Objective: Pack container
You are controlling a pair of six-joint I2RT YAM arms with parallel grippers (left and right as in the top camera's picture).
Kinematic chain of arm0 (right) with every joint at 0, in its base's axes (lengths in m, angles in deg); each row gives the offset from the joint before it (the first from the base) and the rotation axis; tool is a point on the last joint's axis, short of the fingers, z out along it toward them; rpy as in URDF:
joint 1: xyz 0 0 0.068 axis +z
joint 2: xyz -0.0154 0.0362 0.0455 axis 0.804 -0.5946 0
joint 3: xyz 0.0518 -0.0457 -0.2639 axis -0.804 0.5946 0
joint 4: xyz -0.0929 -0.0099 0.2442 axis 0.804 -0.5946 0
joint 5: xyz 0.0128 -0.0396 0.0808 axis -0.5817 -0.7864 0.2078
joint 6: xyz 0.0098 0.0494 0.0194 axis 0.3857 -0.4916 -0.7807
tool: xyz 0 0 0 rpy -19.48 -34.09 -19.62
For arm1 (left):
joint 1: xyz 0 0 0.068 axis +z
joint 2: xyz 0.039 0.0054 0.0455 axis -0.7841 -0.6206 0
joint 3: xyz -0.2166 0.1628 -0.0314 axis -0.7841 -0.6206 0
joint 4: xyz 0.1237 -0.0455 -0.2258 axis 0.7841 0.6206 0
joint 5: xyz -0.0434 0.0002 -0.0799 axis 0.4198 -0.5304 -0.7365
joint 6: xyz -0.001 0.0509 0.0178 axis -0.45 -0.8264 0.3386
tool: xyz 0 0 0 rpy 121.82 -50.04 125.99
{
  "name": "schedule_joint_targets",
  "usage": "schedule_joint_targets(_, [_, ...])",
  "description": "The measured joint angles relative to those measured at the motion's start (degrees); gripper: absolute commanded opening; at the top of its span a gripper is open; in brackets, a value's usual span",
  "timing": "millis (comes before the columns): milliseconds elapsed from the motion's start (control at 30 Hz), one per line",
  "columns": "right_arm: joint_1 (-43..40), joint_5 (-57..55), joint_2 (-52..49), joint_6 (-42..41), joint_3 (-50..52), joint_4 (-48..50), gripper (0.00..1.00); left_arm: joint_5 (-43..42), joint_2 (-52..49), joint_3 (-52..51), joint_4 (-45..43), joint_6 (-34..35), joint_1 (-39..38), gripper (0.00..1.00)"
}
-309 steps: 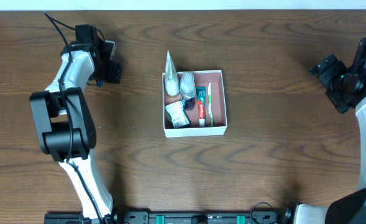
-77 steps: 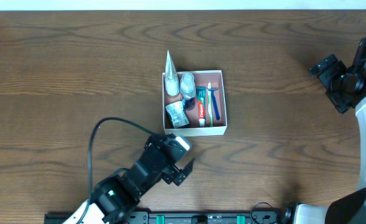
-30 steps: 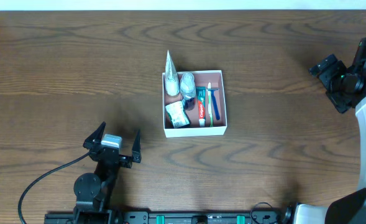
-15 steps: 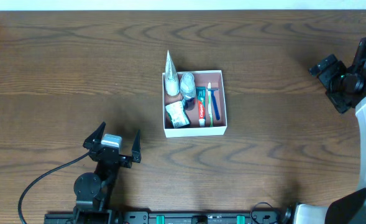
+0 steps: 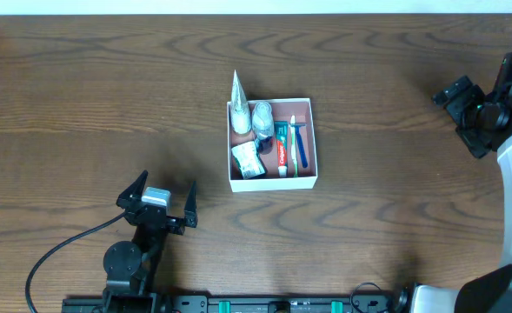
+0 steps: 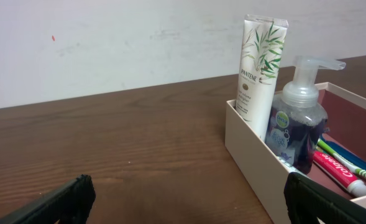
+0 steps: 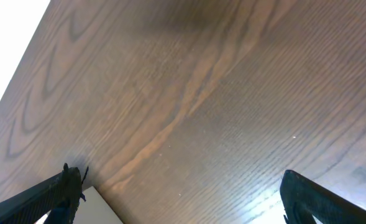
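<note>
The container (image 5: pixel 313 139), a square white-walled box with a pinkish-brown inside, sits at the table's middle. It holds a white tube (image 5: pixel 237 94) that leans over its back left corner, a pump bottle (image 5: pixel 262 117), a toothpaste tube (image 5: pixel 281 149), a blue razor (image 5: pixel 300 143), a toothbrush (image 5: pixel 292 139) and a small packet (image 5: pixel 248 160). My left gripper (image 5: pixel 161 203) is open and empty at the front left, well short of the box. In the left wrist view the box wall (image 6: pixel 252 149), tube (image 6: pixel 260 68) and bottle (image 6: pixel 296 121) show ahead. My right gripper (image 5: pixel 461 104) is open and empty at the far right.
A black cable (image 5: pixel 60 252) runs from the left arm along the table's front left. The right wrist view shows brown table (image 7: pixel 220 93) and a white box corner (image 7: pixel 102 208) at the lower left.
A blue razor has been added to the container since the first frame. The left arm swung from the back left to the front left and has stood still for the last second.
</note>
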Motion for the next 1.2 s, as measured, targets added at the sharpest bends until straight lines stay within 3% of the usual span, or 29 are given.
schedule_joint_targets(200, [9.0, -8.9, 8.6, 1.1, 2.2, 0.3, 0.99, 0.0, -0.1, 0.0, 0.0, 0.0, 0.0, 0.98])
schedule_joint_targets(367, [16.9, -15.8, 22.3, 7.9, 16.3, 22.3, 0.99, 0.3, -0.2, 0.1, 0.2, 0.0, 0.0, 0.98])
schedule_joint_targets(533, [17.4, -12.1, 35.5, 18.7, 35.5, 42.7, 0.99, 0.4, -0.2, 0.1, 0.2, 0.0, 0.0, 0.98])
schedule_joint_targets(700, [15.7, -7.2, 51.2, 25.6, 54.8, 54.1, 0.99, 0.4, -0.3, 0.1, 0.2, 0.0, 0.0, 0.98])
schedule_joint_targets(967, [14.7, -4.6, 69.2, 28.2, 70.1, 58.0, 0.99, 0.4, -0.3, 0.1, 0.2, 0.0, 0.0, 0.98])
schedule_joint_targets(1200, [14.7, -3.3, 75.4, 28.9, 74.4, 55.5, 0.99, 0.4, -0.3, 0.1, 0.2, 0.0, 0.0, 0.98])
